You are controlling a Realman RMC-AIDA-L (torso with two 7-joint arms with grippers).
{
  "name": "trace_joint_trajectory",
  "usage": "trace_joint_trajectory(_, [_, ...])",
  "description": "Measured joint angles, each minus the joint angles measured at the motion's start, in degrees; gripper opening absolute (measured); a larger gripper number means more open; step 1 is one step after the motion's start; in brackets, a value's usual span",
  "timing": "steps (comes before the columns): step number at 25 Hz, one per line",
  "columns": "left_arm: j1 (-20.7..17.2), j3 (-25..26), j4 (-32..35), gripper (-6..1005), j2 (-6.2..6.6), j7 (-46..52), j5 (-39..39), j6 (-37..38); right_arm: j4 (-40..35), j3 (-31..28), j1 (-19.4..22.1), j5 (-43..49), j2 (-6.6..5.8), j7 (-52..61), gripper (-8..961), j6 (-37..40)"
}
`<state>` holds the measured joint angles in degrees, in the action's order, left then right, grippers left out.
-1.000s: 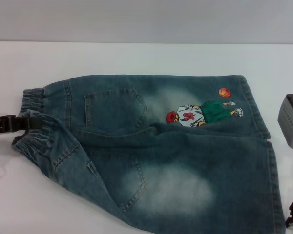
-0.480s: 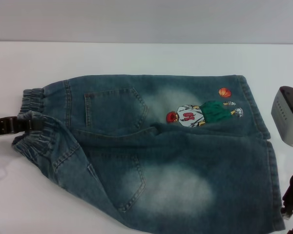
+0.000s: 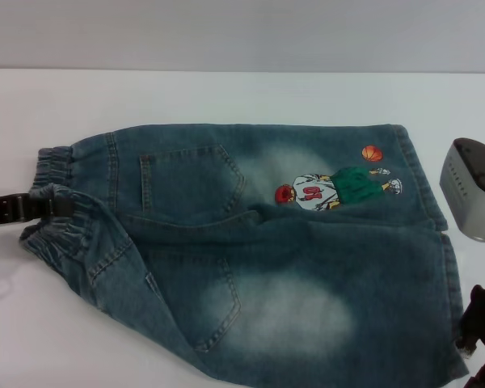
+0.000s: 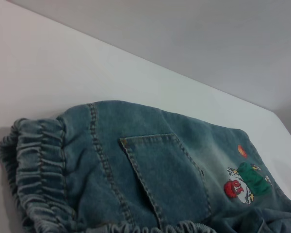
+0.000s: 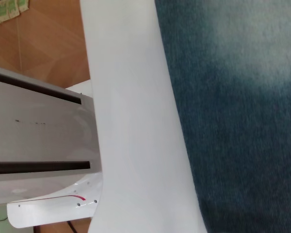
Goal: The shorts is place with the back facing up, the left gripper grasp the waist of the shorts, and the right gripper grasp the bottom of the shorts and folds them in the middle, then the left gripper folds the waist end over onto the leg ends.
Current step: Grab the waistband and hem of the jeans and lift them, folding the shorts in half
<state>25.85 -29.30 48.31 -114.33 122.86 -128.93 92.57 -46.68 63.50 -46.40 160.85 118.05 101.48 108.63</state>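
You see the shorts (image 3: 267, 259) lying flat on the white bench (image 3: 226, 93), back side up, spread across the middle of it in the head view. The waist of the shorts (image 3: 61, 206) is at the robot's left, all ruffled and bunched, and part of it is lifted and folded over a little. The two back pockets (image 3: 190, 184) sit next to that band. The cartoon basketball player (image 3: 335, 187) with his orange ball (image 3: 373, 153) is stitched on the far leg, close to the hem. The bottom of the shorts (image 3: 436, 226) points to the robot's right, with both leg hems smooth and straight. The left gripper (image 3: 56, 204) comes in low from the left edge, and its tip is right at the ruffled band, touching it. Its jaws are clamped on the cloth. The left wrist view looks along the shorts from the waist end and shows the band, one pocket and the little player far off. The right gripper (image 3: 478, 327) is at the right edge of the head view, just beside the near leg hem, and you cannot tell how its jaws stand. The silvery-grey joint (image 3: 471, 190) of the right arm hangs above the bench near the far leg hem. The right wrist view shows faded blue denim beside bare white bench.
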Motion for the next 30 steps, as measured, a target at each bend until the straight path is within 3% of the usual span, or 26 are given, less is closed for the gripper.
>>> trace_joint_trajectory(11, [0.29,-0.78,-0.01,56,0.0,0.08,0.0,-0.25,0.48,1.25,-0.95,-0.38,0.67,-0.09,559,-0.81])
trace_joint_trajectory(30, [-0.08,-0.8,0.03,58,0.09,-0.06,0.0,-0.23,0.54,4.17,-1.76,-4.49,0.79,-0.13,549,-2.42])
